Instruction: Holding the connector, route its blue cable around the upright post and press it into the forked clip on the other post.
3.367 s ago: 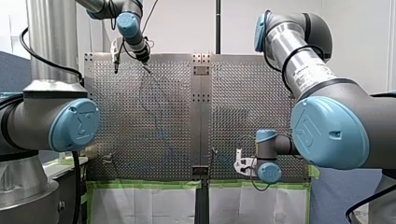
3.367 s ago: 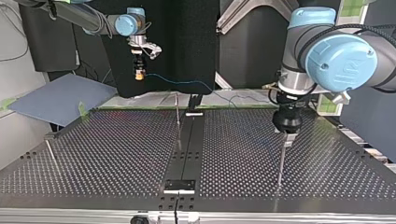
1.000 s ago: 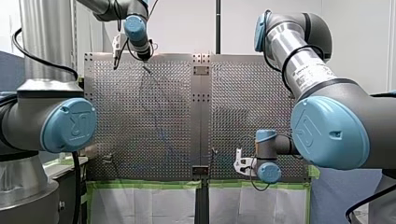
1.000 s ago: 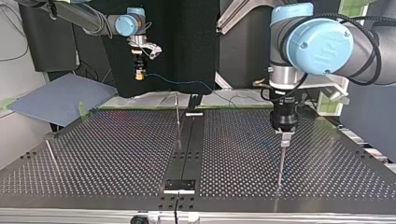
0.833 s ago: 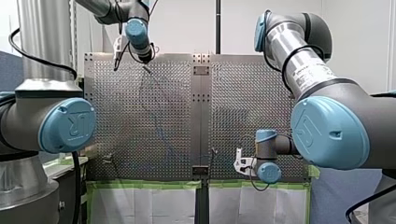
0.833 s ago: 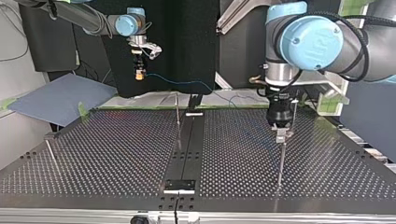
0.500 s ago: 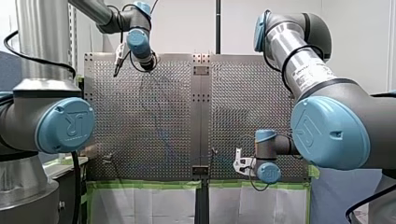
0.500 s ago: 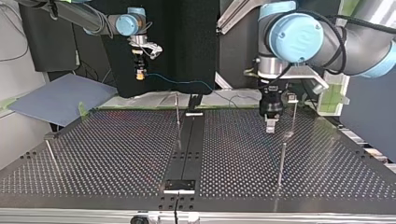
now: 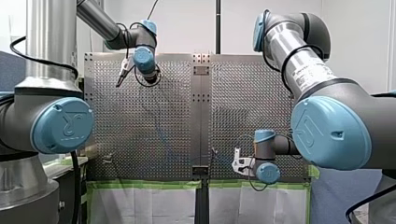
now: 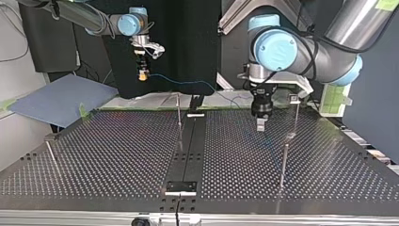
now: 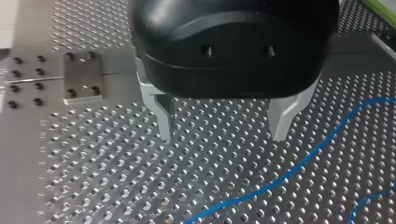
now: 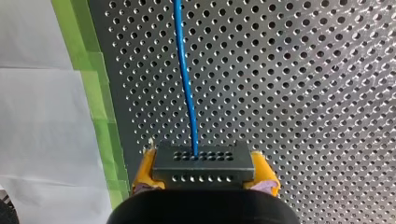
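My right gripper [image 12: 204,175] is shut on a black connector [image 12: 203,161] that sits between its yellow pads. A blue cable [image 12: 186,84] leaves the connector and runs ahead over the perforated plate. In the top view this gripper [image 10: 141,71] hangs high beyond the table's far edge, and the cable [image 10: 188,84] sags from it toward the view's right. My left gripper [image 10: 260,124] hovers low over the plate, open and holding nothing, its metal fingers [image 11: 164,116] wide apart. A loop of blue cable [image 11: 289,172] lies on the plate ahead of it. A post with a forked clip [image 10: 295,100] stands just to its right in the top view.
A thin upright post [image 10: 179,113] stands near the table's central strip [image 10: 188,150]. Another post [image 10: 283,162] rises nearer the camera at the top view's right, and a leaning one [image 10: 51,153] at its left. Green tape [image 12: 100,116] edges the plate.
My left arm has swung from above the near post at the top view's right toward the middle and far edge, uncovering the clip post. My right arm and the connector have stayed put.
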Action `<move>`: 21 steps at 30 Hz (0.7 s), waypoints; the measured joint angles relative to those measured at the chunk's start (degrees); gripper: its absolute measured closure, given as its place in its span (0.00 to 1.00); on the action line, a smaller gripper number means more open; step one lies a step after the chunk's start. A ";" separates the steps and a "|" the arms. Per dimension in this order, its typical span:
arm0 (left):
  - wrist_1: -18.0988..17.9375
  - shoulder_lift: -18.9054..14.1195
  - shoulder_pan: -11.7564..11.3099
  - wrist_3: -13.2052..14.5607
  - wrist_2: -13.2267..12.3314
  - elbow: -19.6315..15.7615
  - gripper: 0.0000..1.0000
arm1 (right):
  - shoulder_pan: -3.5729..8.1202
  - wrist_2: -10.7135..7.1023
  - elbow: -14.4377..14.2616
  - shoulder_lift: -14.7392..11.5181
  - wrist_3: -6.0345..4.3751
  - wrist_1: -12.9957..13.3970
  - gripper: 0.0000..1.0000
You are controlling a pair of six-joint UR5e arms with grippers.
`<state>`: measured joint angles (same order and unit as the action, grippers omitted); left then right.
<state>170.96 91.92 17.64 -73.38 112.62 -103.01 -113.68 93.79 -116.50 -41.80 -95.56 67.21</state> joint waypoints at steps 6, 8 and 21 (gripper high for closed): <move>-3.07 0.78 0.29 3.07 1.60 0.73 0.01 | -0.20 0.00 0.00 -0.01 -0.01 -0.08 0.98; -3.96 0.81 0.29 3.94 1.92 0.86 0.01 | -0.25 0.00 -0.01 -0.01 -0.04 -0.06 0.98; -9.78 0.83 0.40 10.71 2.43 0.98 0.01 | -0.36 -0.01 -0.01 -0.01 -0.08 -0.01 0.98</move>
<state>161.17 92.75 18.04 -62.68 115.05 -102.03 -114.04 93.78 -116.51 -41.81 -95.64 67.20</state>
